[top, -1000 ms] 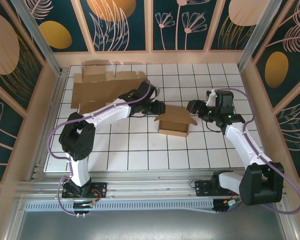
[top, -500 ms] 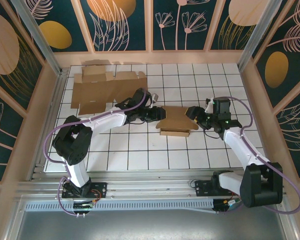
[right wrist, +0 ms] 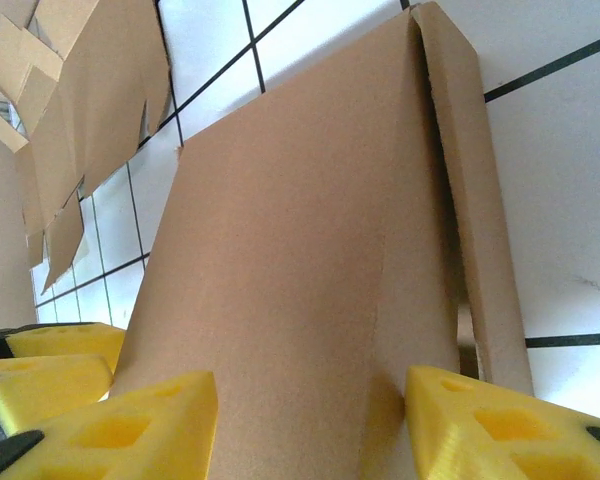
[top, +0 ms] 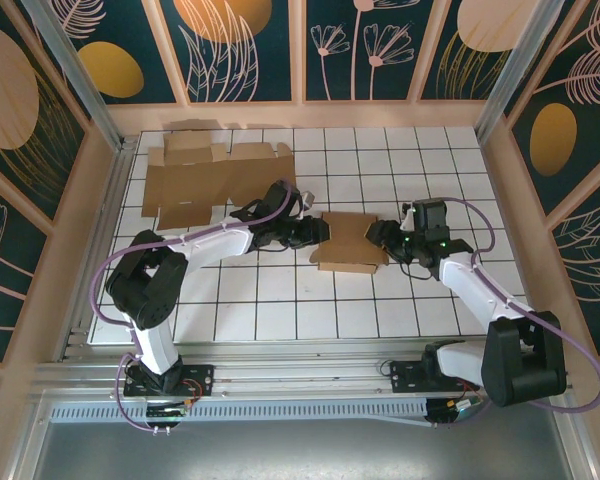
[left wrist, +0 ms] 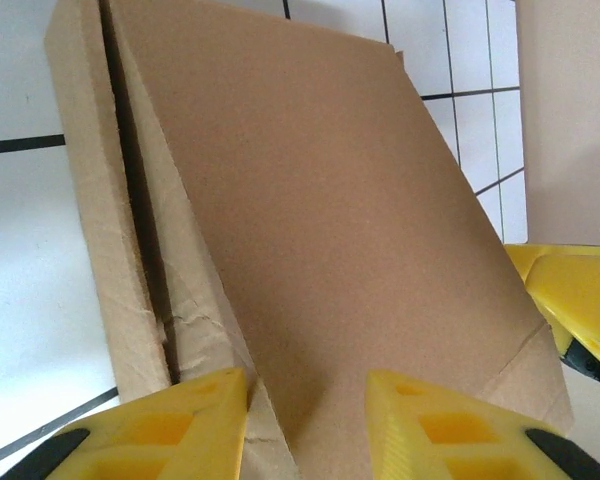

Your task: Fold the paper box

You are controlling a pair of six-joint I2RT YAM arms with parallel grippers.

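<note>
Here, half-folded brown cardboard box (top: 348, 240) on white gridded desk (top: 280, 300); left jaws and right jaws part-open, straddling its top panel from opposite ends.

Matt cardbd box (top: 352, 238), glossy white tile table (top: 280, 300).

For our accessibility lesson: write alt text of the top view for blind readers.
A half-folded box sits centrally, the left gripper at its left edge and the right gripper at its right. Beyond, at left, lies flat cardboard.

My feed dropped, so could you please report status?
Left gripper, right gripper open at opposite ends of paper box. Lid nearly down. Flat cardboard far left, clear.
</note>
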